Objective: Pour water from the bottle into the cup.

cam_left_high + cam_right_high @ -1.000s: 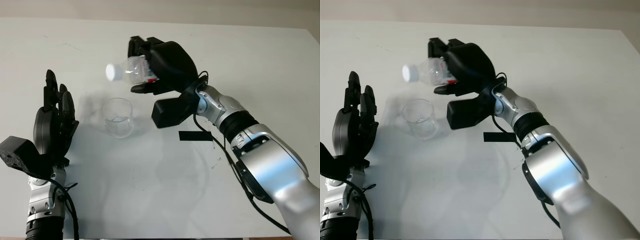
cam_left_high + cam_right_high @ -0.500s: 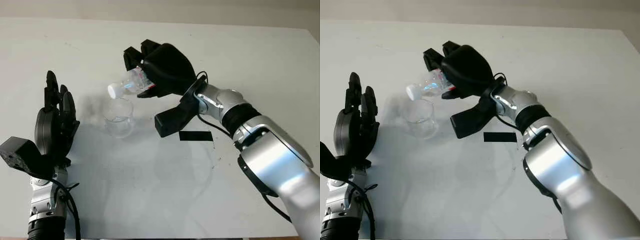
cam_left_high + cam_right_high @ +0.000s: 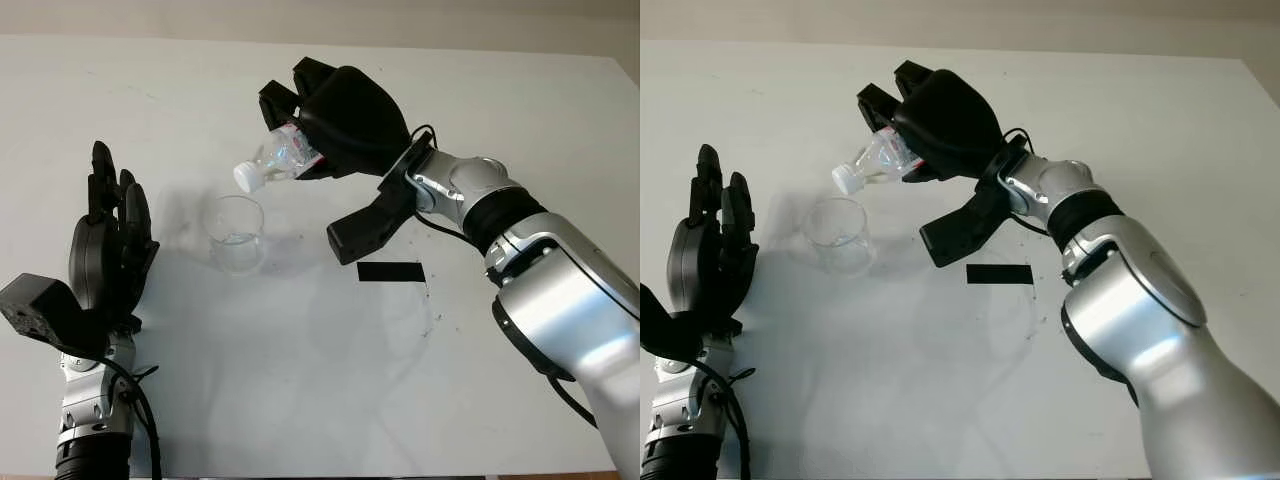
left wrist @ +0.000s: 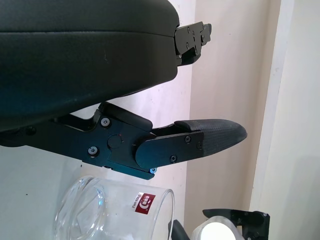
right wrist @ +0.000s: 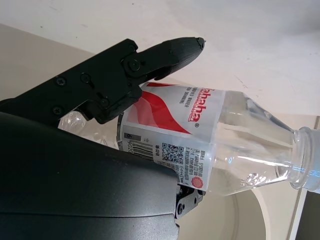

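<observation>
My right hand [image 3: 325,125] is shut on a clear plastic water bottle [image 3: 275,162] with a red-and-white label [image 5: 170,125]. The bottle is tilted, its white cap [image 3: 244,177] pointing down-left just above and a little behind the rim of the clear cup [image 3: 235,234]. The cap is on. The cup stands upright on the white table [image 3: 300,360] with a little water at its bottom. My left hand [image 3: 105,250] is open, held upright left of the cup, a hand's width away. In the left wrist view the cup [image 4: 110,215] sits close by its fingers [image 4: 200,140].
A black tape strip [image 3: 391,271] lies on the table right of the cup, under my right forearm. The table's far edge [image 3: 320,40] meets a beige wall.
The right hand first tipped the bottle mouth down toward the cup, then shifted it slightly right; the cap now sits lower, just above the rim. The left hand stayed still.
</observation>
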Controlling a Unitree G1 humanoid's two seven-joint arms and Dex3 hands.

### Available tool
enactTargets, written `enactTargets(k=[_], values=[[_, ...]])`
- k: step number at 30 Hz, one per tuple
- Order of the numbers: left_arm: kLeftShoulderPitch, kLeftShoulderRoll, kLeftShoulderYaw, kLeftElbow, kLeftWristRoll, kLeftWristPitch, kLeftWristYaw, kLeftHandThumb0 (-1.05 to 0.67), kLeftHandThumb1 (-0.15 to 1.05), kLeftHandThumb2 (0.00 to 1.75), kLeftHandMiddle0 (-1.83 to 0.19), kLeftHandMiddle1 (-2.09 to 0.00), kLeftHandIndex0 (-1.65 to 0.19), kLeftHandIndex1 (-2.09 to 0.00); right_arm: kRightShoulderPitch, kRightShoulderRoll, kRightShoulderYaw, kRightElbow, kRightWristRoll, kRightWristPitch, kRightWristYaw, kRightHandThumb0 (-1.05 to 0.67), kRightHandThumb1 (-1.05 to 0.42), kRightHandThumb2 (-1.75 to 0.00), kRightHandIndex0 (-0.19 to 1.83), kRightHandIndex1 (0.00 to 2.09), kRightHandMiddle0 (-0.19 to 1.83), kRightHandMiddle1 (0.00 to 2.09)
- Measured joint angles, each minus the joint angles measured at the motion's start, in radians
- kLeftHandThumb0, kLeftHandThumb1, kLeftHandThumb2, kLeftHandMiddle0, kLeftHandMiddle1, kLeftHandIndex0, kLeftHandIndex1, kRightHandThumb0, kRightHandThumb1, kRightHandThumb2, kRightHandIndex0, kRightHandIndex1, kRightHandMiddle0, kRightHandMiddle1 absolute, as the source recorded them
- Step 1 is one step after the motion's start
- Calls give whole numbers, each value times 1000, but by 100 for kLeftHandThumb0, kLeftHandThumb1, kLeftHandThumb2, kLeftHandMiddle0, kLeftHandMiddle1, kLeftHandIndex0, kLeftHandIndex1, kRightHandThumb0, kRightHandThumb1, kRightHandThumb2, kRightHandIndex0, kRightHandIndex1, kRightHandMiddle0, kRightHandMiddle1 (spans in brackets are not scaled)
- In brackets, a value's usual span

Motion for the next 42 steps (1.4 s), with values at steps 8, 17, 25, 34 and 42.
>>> enactTargets(k=[8,17,25,34,42], values=[[0,-7,-2,0,1,0,3,-73,105,56,19,0,19,0,-2,-1,0,0,0,-1,0,-48,-105,-28,116,209,86,209],[0,-8,-3,1,2,-1,3,-73,105,55,19,0,19,0,-2,-1,36,0,-23,-3,-42,-48,-105,-28,119,209,88,209],[0,-9,-6,1,7,-2,8,-74,105,56,19,0,19,0,-19,-1,88,0,-73,12,-87,-48,-105,-27,120,209,85,209],[0,-9,-8,1,5,-7,6,-73,105,56,19,0,19,0,-35,-1,136,0,-120,16,-137,-49,-105,-25,119,209,76,209],[0,-9,-7,1,4,-8,8,-73,105,55,19,0,19,0,-51,-1,162,0,-147,41,-172,-49,-105,-24,123,209,77,209]])
